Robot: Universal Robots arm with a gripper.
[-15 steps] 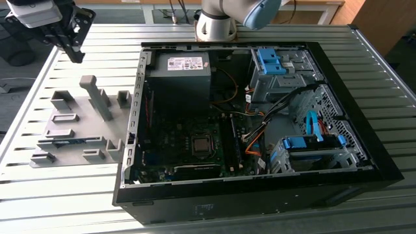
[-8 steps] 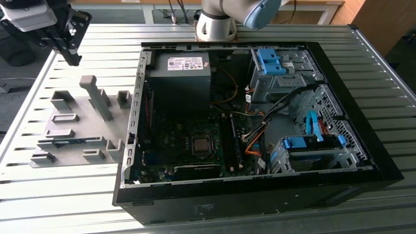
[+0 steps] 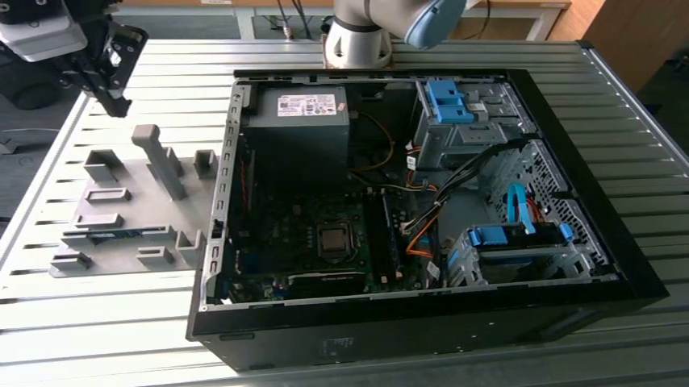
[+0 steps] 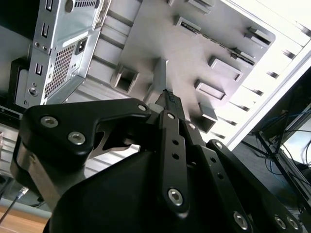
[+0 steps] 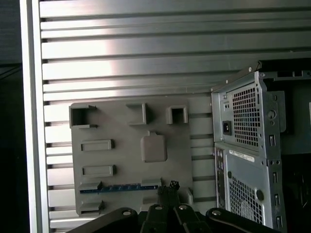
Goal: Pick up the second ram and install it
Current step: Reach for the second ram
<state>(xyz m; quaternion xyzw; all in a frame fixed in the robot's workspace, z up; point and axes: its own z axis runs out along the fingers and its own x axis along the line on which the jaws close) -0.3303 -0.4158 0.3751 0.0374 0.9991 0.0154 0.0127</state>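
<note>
Where it lies in the grey plastic holder plate [image 5: 121, 156], I see a thin bluish-green ram stick [image 5: 119, 188]. My fingers [image 5: 173, 185] are closed, empty.

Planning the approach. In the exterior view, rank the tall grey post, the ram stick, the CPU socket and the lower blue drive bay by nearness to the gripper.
1. tall grey post, on the holder plate by the gripper.
2. ram stick, slotted in the same plate.
3. CPU socket, on the motherboard.
4. lower blue drive bay, the exterior view's right.
</note>
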